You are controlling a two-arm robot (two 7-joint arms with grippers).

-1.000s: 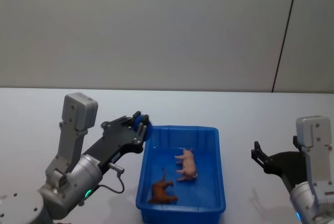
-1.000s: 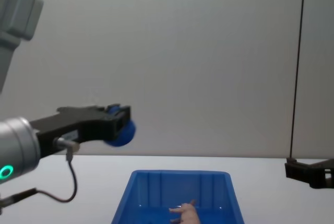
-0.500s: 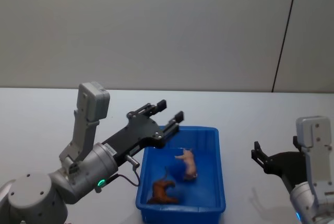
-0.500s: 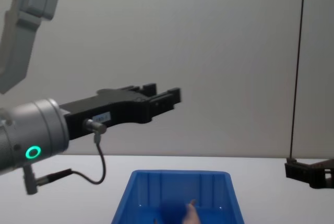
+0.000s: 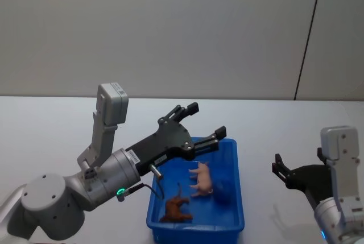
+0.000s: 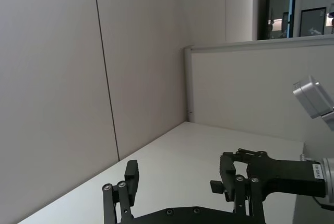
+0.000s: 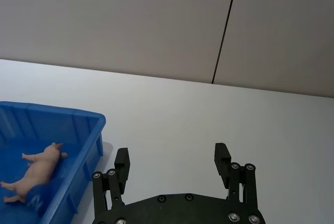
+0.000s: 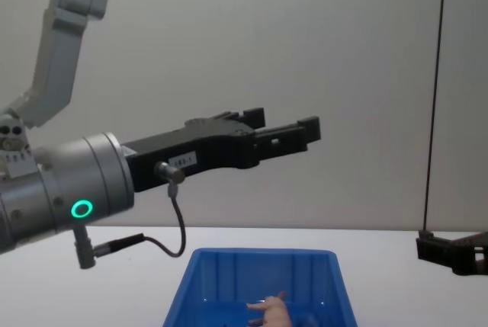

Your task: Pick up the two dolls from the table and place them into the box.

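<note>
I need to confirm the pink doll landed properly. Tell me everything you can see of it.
The pink doll is a small pale flesh-pink four-legged figure, pig-like, smooth and plastic-looking, with thin legs and a short snout. It lies on the floor of the blue box, roughly mid-box, apparently on its side in the right wrist view. The brown doll lies apart from it, nearer the robot. No gripper touches it.
</note>
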